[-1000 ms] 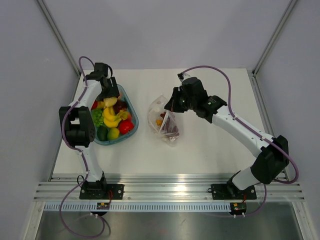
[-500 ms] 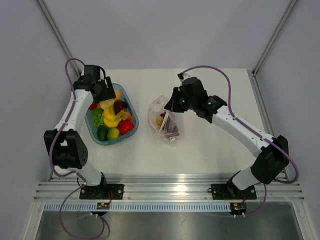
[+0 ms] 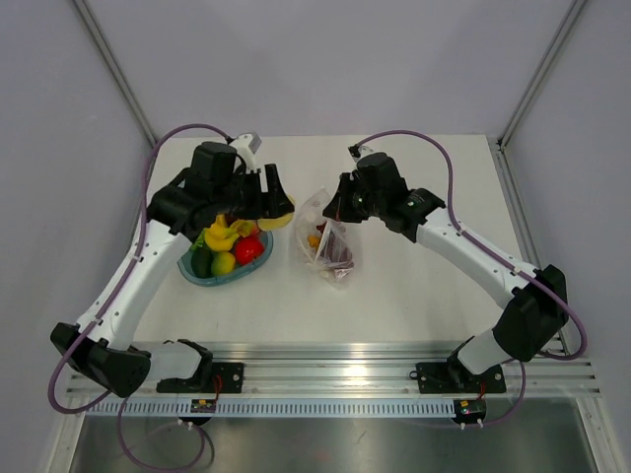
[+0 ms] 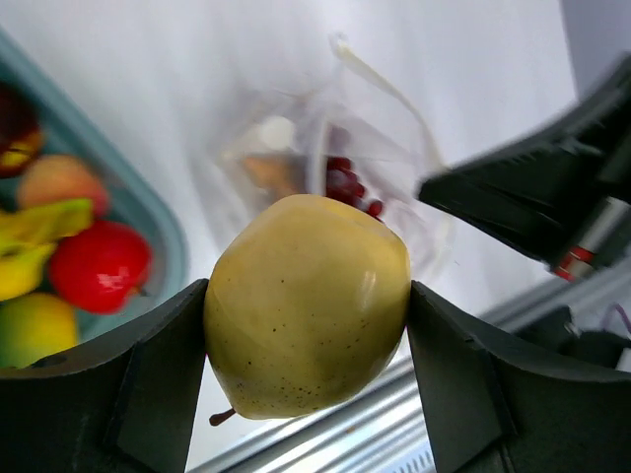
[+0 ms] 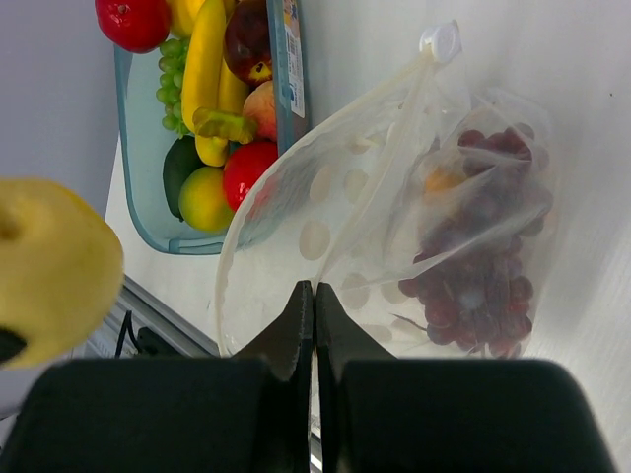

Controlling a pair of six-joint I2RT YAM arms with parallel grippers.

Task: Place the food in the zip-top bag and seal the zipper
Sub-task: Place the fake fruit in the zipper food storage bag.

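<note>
The left gripper [image 3: 275,209] is clenching a smooth, rounded yellow apple [image 4: 308,310] between its two dark fingers, one pressing each side. It is hanging in the air between the bowl [image 3: 211,281] and the bag [image 3: 327,246]. The apple's speckled skin is facing the left wrist camera, and its short brown stem [image 4: 222,417] is pointing down and to the left in that view. The right gripper [image 5: 314,301] is pinching the bag's thin edge with its fingers pressed flat together, lifting the mouth end off the white table [image 3: 414,296]. The bag is clear, crinkled plastic. Its long axis is running roughly from far to near, with the raised mouth at the far end gaping toward the bowl and the closed end lying on the table. A pale zipper [image 5: 389,148] strip is running along the mouth. Dark purple grapes [image 5: 483,256] are bunching inside the bag. The translucent blue-green bowl is holding glossy bananas [image 5: 202,69] and round red, green and yellow fruit.
</note>
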